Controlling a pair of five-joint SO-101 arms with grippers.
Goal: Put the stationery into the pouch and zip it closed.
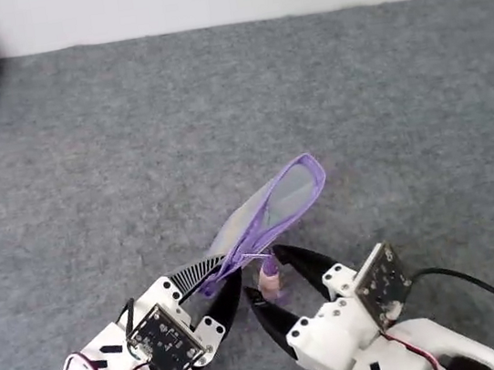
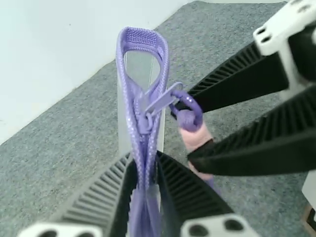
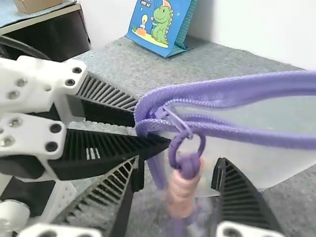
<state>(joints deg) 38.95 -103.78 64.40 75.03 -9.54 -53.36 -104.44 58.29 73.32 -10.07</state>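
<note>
Left gripper [image 2: 145, 165] clamps the pouch [image 1: 273, 204] end while right gripper [image 3: 177, 167] is spread around the pull [image 3: 186, 147]; the zip is mostly open and not yet closed.

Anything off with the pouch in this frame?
No. The pouch is held tilted above the table, pinched at its zipped end by the left gripper. Beyond the slider its mouth gapes open. The right gripper sits open around the dangling pink charm, not gripping it.
</note>
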